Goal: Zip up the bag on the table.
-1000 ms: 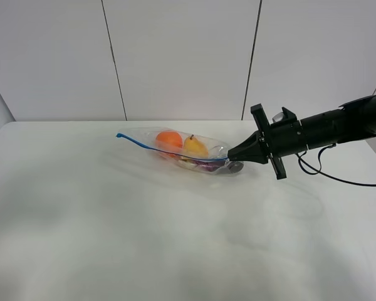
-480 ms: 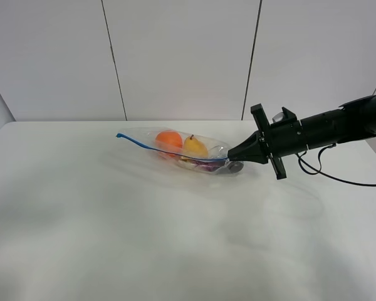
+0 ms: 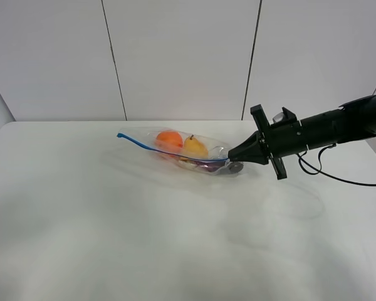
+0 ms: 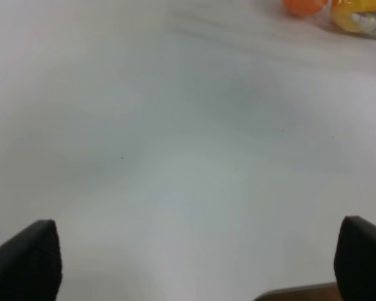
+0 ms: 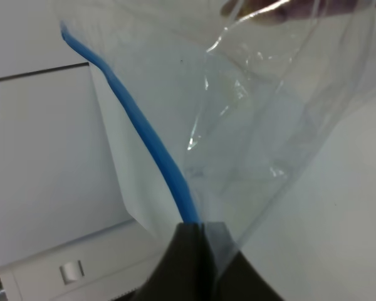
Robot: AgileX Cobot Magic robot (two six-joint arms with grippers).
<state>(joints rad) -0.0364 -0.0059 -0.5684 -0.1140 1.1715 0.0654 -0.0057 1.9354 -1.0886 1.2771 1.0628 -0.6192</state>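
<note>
The right gripper [image 3: 233, 157] pinches the blue seal strip [image 5: 151, 145] at the near end of the bag [image 3: 187, 152] on the table [image 3: 175, 238]; loosening now could leave that end unsealed

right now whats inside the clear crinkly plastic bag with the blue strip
Inside the clear crinkly plastic zip bag: a round orange fruit, a yellow pear and a dark purplish item under them, too covered by creased plastic to identify. Anything behind the fruit is hidden.
</note>
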